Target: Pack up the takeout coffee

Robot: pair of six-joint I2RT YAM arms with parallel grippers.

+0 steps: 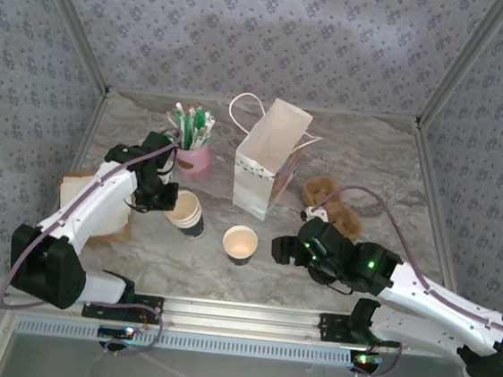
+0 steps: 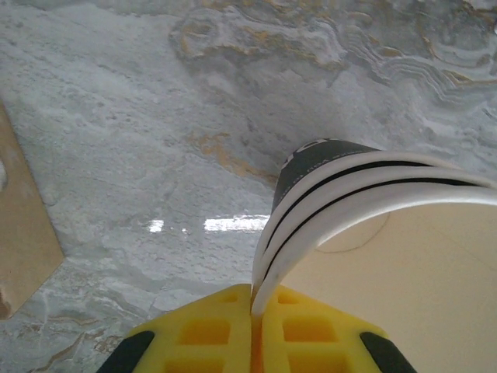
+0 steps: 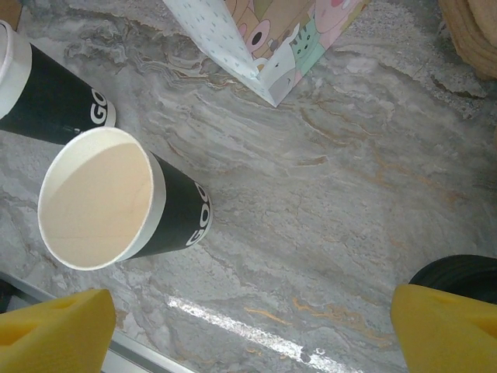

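The takeout coffee cups are in view; the cups here have no lids. A stack of dark-sleeved paper cups (image 1: 186, 213) (image 2: 373, 202) (image 3: 46, 93) stands left of centre. My left gripper (image 1: 162, 199) (image 2: 256, 303) is shut on the rim of its top cup, and the yellow pads pinch the white wall edge. A single lidless cup (image 1: 239, 243) (image 3: 101, 198) stands upright in the middle. My right gripper (image 1: 283, 249) (image 3: 248, 326) hangs just right of that cup, open wide with nothing between its fingers.
A white paper bag (image 1: 268, 159) (image 3: 264, 39) stands open behind the cups. A pink holder of sticks (image 1: 192, 155) is at the back left. Brown rings (image 1: 331, 201) (image 3: 474, 31) lie right of the bag. A tan board (image 1: 80, 193) (image 2: 23, 233) lies at the left.
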